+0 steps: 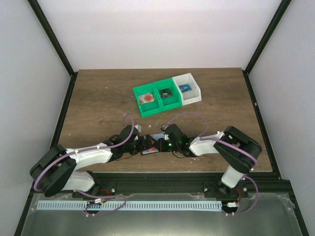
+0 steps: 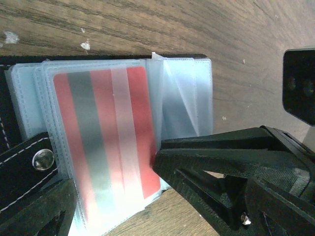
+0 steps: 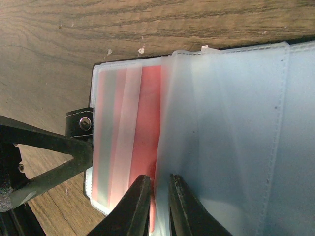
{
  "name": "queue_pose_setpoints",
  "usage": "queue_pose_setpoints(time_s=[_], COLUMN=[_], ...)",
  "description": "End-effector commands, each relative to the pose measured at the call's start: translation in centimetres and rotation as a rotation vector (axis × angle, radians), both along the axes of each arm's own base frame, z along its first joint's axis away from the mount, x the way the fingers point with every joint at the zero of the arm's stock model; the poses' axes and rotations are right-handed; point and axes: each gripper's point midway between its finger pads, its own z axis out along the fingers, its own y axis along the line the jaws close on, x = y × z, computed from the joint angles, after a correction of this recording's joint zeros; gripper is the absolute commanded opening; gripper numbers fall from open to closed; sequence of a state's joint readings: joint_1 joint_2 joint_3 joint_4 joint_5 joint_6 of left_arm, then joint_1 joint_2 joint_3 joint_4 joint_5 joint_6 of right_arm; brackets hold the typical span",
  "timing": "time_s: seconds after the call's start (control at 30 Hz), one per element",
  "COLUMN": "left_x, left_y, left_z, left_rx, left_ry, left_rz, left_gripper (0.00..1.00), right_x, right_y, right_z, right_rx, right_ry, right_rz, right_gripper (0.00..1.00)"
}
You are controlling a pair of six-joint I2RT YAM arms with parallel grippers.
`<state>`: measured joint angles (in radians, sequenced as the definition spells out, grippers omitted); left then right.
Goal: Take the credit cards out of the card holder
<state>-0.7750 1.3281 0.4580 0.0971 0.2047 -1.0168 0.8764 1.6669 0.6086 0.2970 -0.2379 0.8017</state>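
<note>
Open card holder (image 1: pixel 150 147) sits at worktop's (image 1: pixel 98 98) 6 o'clock, left tool (image 2: pixel 108 179) spread wide astride it, right tool (image 3: pixel 156 191) pinched on clear sleeve (image 3: pixel 147 123) edge, so pin holder down and slide card straight out.

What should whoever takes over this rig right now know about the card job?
Left gripper: jaws open, straddling the sleeve holding the red card.
Right gripper: jaws pinched on a clear sleeve at its edge.
Card holder: lying open on the table between the arms.
Done: holder opened.
Left: red card still sleeved, pull it out; other cards visible in the bins.
</note>
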Motion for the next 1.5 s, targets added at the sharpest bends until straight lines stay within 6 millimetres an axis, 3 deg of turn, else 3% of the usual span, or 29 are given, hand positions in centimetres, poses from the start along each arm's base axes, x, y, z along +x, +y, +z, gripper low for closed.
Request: queue_pose_setpoints(time_s=[0.0,0.13,0.5,0.83,1.1,1.47], left_x=[0.3,0.1,0.4,0.4,0.9,2.3], left_y=[-0.7,-1.2,-1.4,-2.2,-3.2,-5.4], left_z=[1.3,1.4,4.3,4.8,5.6,6.0], left_rx=[-0.054,-0.090,-0.150,-0.199,-0.227,-0.257], left_ry=[-0.042,-0.037,-0.093,-0.102,-0.135,-0.143], left_rz=[-0.011,-0.020,-0.015,-0.041,-0.066,-0.096], left_gripper=[0.96,0.96,0.96,0.96,0.96,0.96], right_x=[-3.1,-3.1,-3.4,-2.8,-1.8,-1.4], right_y=[-1.4,-1.3,-1.8,-1.4,-2.7,-5.4], right_z=[-3.4,-3.4,-3.5,-2.3,-0.2,1.1], right_rx=[-0.105,-0.099,-0.103,-0.070,-0.044,-0.043], right_ry=[0.104,0.106,0.105,0.064,-0.025,-0.081], right_rz=[0.047,0.047,0.044,0.035,-0.042,-0.157], right_gripper=[0.14,0.14,0.13,0.10,0.12,0.13])
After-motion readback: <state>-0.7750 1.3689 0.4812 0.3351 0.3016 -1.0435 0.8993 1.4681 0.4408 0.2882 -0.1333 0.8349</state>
